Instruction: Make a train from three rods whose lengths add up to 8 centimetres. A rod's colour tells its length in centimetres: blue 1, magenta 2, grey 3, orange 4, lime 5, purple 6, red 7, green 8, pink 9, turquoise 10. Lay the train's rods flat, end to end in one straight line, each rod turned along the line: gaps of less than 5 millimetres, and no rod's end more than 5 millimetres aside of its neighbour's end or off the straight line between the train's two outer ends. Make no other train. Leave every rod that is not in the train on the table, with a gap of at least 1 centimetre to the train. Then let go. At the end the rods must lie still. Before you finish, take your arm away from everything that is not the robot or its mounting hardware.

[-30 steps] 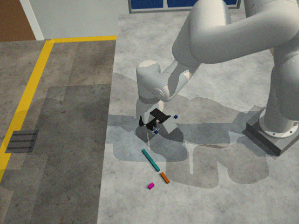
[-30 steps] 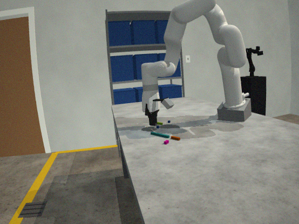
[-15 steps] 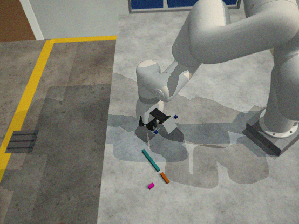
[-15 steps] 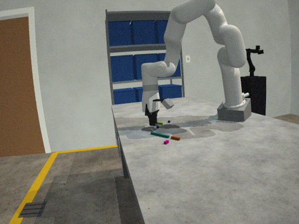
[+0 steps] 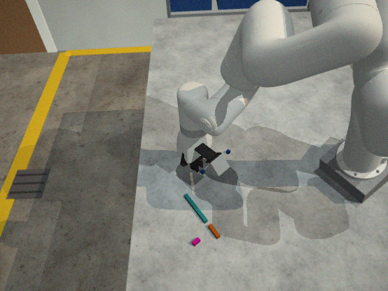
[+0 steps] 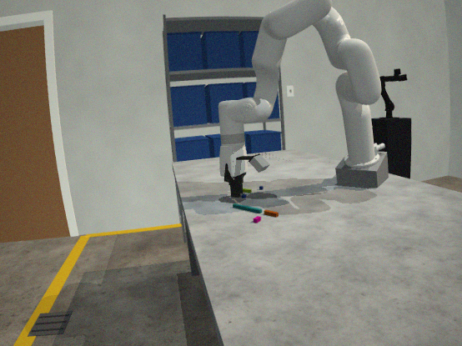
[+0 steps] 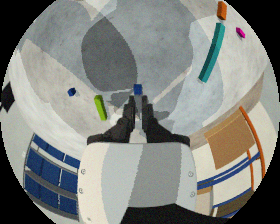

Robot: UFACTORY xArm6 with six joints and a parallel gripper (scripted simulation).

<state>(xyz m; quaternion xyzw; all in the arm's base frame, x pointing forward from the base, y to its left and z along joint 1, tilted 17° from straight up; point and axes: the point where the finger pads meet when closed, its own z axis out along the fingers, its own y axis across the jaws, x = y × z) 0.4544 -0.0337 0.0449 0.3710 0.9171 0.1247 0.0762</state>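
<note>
My gripper (image 7: 138, 102) (image 5: 200, 169) (image 6: 236, 193) points straight down, low over the table, and is shut on a grey rod, with a small blue rod (image 7: 138, 88) (image 5: 202, 171) (image 6: 243, 195) lying just past its end. A second blue rod (image 7: 71, 91) (image 5: 227, 151) (image 6: 260, 188) lies apart on the table. A lime rod (image 7: 100, 107) (image 6: 247, 191) lies flat close beside the fingers; the wrist hides it in the top view. A turquoise rod (image 5: 196, 208) (image 6: 247, 208) (image 7: 213, 53) lies nearer the front, with an orange rod (image 5: 213, 231) (image 6: 271, 213) (image 7: 221, 10) roughly in line just past its end. A magenta rod (image 5: 196, 241) (image 6: 257, 219) (image 7: 240, 32) lies a little aside of the orange one.
The table's left edge (image 5: 134, 197) runs close to the rods, with a drop to the floor. The arm's base (image 5: 354, 176) (image 6: 360, 175) stands at the right. A shelf with blue bins (image 6: 208, 101) stands behind the table.
</note>
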